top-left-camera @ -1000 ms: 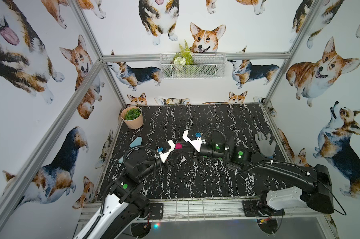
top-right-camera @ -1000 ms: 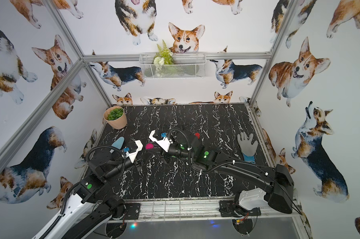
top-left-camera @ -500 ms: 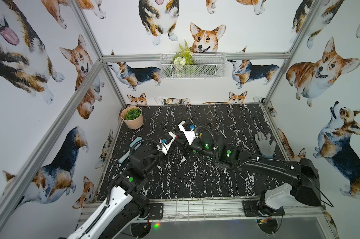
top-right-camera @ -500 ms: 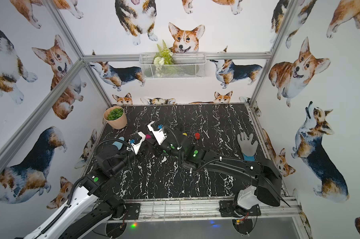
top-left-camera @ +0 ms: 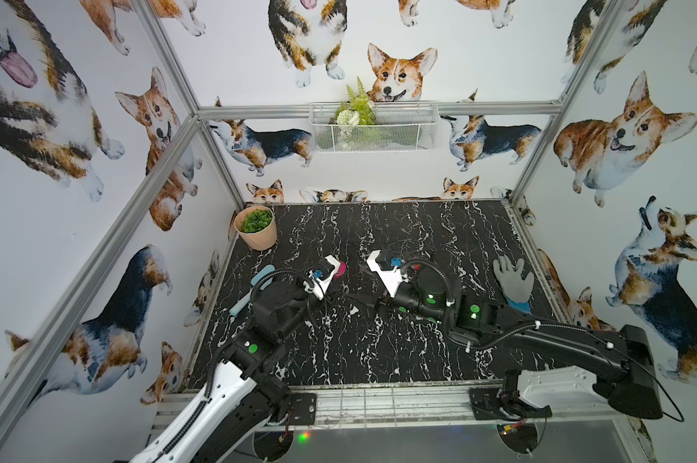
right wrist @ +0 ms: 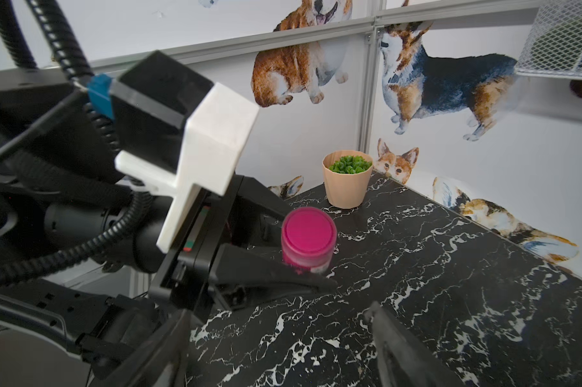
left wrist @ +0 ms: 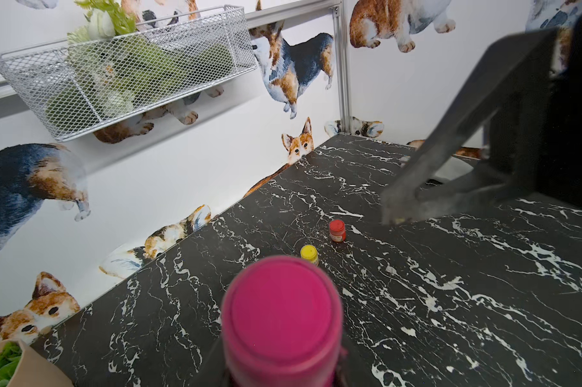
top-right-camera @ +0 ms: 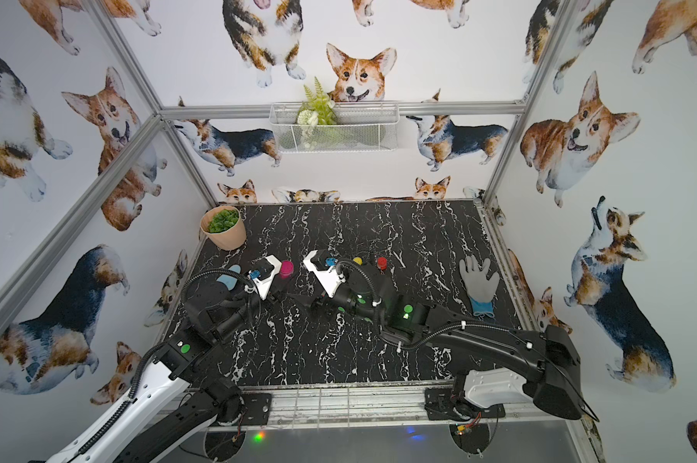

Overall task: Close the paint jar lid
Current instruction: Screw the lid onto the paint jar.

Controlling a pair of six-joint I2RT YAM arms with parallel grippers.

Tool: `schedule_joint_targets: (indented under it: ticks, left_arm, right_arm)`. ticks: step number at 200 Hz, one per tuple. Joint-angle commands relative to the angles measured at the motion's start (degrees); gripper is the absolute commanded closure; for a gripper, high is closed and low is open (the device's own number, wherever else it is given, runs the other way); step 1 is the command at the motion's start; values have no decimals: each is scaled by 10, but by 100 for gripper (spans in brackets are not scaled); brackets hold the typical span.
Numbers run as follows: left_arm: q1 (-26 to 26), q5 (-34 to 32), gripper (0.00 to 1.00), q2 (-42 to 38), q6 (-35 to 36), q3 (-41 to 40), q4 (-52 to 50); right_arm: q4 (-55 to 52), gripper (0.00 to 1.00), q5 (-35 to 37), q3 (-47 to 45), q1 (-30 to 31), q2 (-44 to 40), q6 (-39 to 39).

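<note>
Well, the left tool (right wrist: 308, 251) pinches the pink paint jar (top-right-camera: 286, 269) by its body, one finger on each side. The lid (right wrist: 309, 231) sits flat on top and looks level all round. Whether the jar's base rests on the table (top-left-camera: 379, 352) or hangs just above it, I cannot tell. The right tool (right wrist: 278, 311) is spread wide and grips nothing.

To my eye the lid is on, and what remains is making sure it is tight. To do that well, the right tool should come in square over the cap and close on the rim only. It should turn without pushing sideways while the left tool keeps the body from spinning. A skewed grip could cross the thread or tip the jar.

The jar stands left of the table's middle, about halfway back. The right tool is to its right and a little nearer, its fingers aimed at the jar but clearly apart from it. A yellow jar (left wrist: 309, 253) and a red jar (left wrist: 337, 230) stand further right, both capped.
</note>
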Motion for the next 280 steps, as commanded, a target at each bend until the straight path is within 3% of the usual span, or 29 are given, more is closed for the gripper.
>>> schedule_joint_targets:
  ticks: [1,15,30,43,74,129,148,280]
  left_arm:
    - [-1,42,79,-8,3,5,-8]
    - [-1,107,79,-13,4,2,-11]
    - [-1,222,78,-20,2,-7,-3]
    - [-1,296,78,-23,-19,-17,22]
    - [-1,367,78,-3,-40,-15,27]
    - [-1,384,78,2,-44,-16,29]
    - [-1,386,78,3,-46,-16,29]
    - [-1,382,78,-3,-46,-14,29]
  right_arm:
    - [-28,15,-54,-10,-21,-39,-63]
    - [-49,19,-125,0,-52,-46,-67]
    - [-61,22,-222,8,-80,-46,-91]
    - [-69,23,-263,12,-83,-46,-127]
    - [-110,29,-332,43,-92,-25,-174]
    - [-96,36,-383,45,-96,-6,-184]
    - [-90,44,-395,43,-100,-3,-184]
    - [-87,50,-427,59,-112,25,-168]
